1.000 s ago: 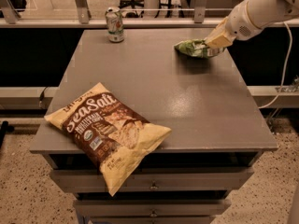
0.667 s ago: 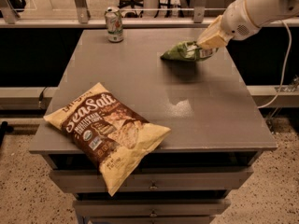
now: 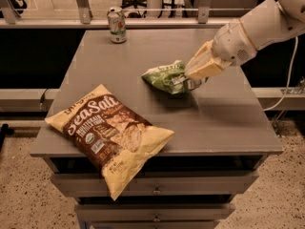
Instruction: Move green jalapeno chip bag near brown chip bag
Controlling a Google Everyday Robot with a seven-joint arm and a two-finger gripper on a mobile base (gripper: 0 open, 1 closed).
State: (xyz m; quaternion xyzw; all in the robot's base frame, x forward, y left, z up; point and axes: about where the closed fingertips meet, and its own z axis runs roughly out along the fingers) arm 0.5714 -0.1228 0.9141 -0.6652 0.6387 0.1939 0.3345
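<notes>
The tool [image 3: 189,82] reaches in over the table [image 3: 228,123] and is clenched on one end of the green jalapeno chip bag [image 3: 164,76]. The bag hangs over mid-table, apparently just clear of the surface. The brown chip bag [image 3: 107,130] lies well apart at the front corner, overhanging the edge. From the tool, the target lies diagonally forward, on the far side of the held bag.

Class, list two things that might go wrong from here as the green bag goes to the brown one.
The gripper, over the table, pinches the green jalapeno chip bag only by one end, so it may slip out. The brown chip bag overhangs the table's front edge; a nudge on arrival might tip it off.
</notes>
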